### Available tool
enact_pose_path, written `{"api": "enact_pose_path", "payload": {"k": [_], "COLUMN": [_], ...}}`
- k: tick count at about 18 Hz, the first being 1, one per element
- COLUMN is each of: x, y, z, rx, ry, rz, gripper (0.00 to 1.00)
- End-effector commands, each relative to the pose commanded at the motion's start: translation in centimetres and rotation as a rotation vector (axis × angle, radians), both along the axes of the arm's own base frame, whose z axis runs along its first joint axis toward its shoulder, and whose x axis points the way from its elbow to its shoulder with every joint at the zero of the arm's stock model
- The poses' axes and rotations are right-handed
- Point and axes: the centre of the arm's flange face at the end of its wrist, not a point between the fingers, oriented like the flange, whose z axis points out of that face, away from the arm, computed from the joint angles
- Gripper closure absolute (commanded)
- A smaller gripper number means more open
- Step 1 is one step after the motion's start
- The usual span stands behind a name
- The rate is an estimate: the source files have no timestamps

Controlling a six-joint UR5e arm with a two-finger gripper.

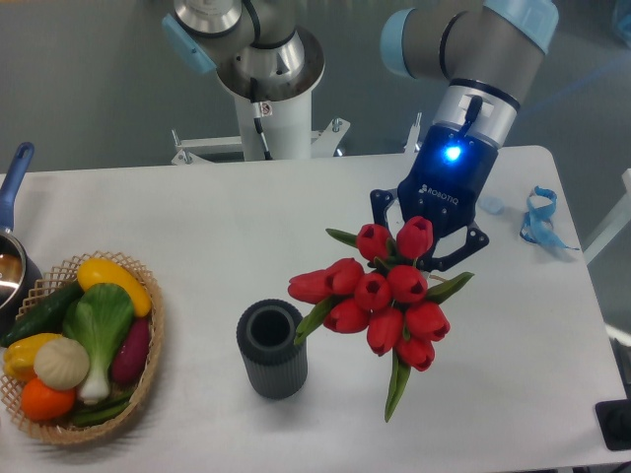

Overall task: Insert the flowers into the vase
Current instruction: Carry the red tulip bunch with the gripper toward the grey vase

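Partly, we see the gripper [430, 248]: the flowers [383, 299] hide its fingertips. It is clamped on the bunch, red tulip heads with green leaves hanging just below it. Lower left of it stands the vase [271, 348], dark, ribbed, upright.

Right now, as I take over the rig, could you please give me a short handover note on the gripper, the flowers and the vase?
Gripper: above the table, behind the flowers; it seems closed on the bunch, but the blooms hide the fingertips.
Flowers: off the table, blooms toward the camera, just right of the vase; one leaf reaches its rim and a long leaf hangs down.
Vase: upright near the front of the table, opening clear, nothing in it.
Done: bunch apparently picked up and brought beside the vase.
Left: centre the stems over the opening, lower them in, release.
Wicker basket of toy vegetables sits far left, out of the way.
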Motion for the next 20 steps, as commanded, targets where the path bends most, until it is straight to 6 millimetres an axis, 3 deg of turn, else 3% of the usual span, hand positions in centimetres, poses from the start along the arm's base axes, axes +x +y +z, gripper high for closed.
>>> {"api": "enact_pose_path", "payload": {"k": [10,15,20], "x": [0.9,1.7,3.0], "y": [0.7,2.1,4.0], "z": [-0.6,-0.8,-0.6], "rx": [-0.003,0.006,0.148], "ry": [-0.019,-0.013,-0.051], "rz": [-0.015,-0.049,-0.166], "gripper": [1.0,1.0,1.0]}}
